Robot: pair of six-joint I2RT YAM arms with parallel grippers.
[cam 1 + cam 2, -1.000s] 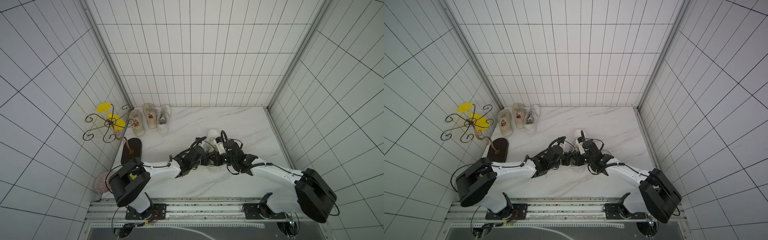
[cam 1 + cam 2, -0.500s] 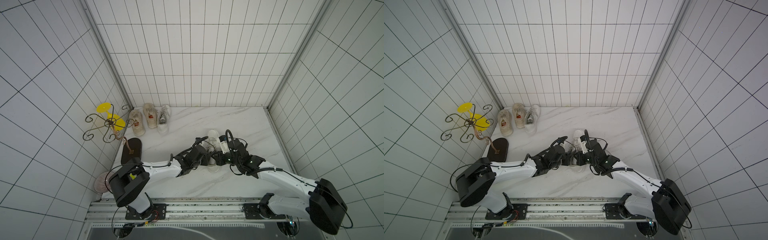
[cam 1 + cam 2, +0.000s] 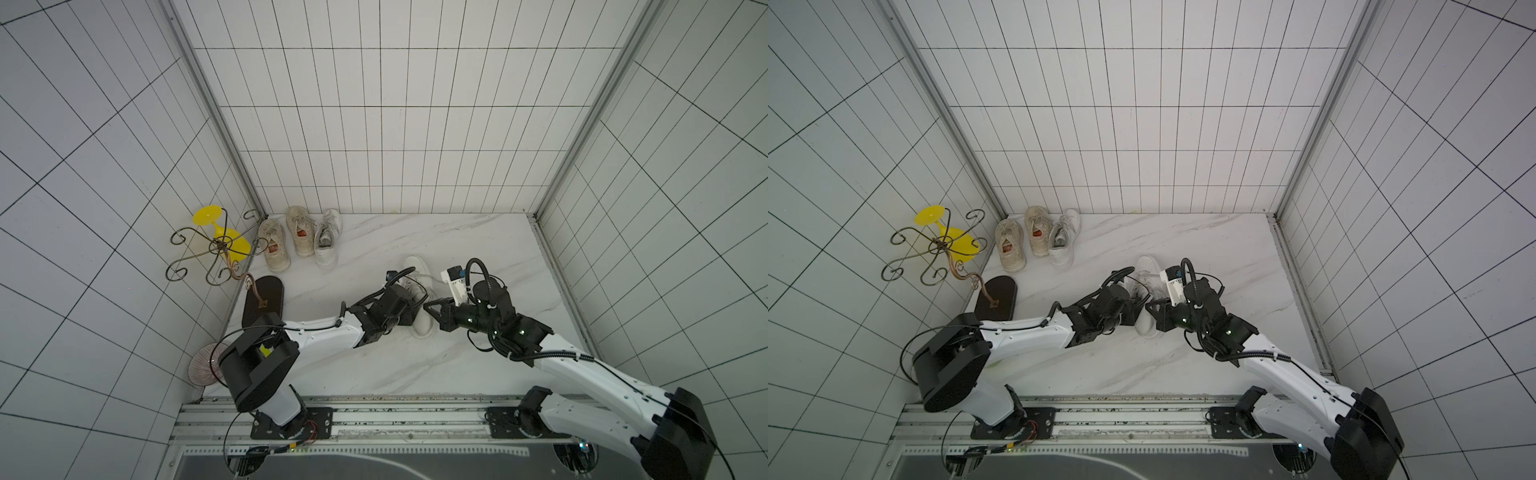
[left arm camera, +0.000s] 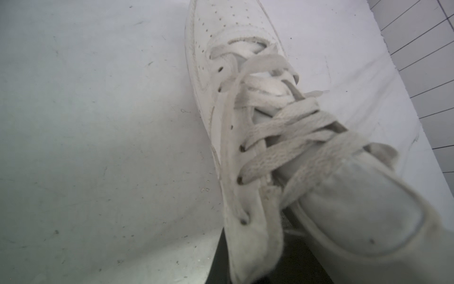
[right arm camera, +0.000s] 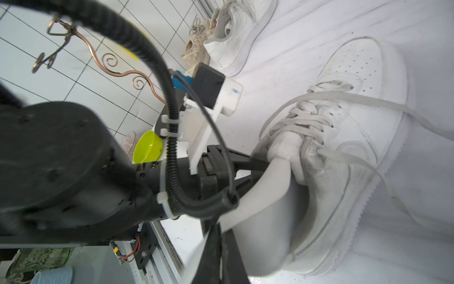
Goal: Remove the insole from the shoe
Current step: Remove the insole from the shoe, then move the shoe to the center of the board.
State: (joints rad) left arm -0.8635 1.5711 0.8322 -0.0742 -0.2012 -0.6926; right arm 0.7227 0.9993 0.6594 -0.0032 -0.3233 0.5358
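Right wrist view: the insole point(image 5: 267, 191) curls out of the heel opening of the shoe point(image 5: 356, 103), its free end pinched in the fully closed right gripper point(image 3: 430, 309). The left gripper point(image 4: 255, 241) is clamped tight on the shoe's laced eyelet flap. In both top views that shoe stands at the middle of the bench point(image 3: 415, 374), toe toward the back wall. Four shoes in all: the other three line the bench's upper left, two beige canvas shoes point(image 3: 274, 245) and one white sneaker point(image 3: 328, 241). Each beige one holds a red label point(image 3: 306, 233), its writing too small to read. One yellow goblet point(image 3: 212, 220), one wire rack point(image 3: 218, 249), one ribbed dish point(image 3: 203, 368) and one lime bowl point(image 5: 147, 147) sit at the left edge.
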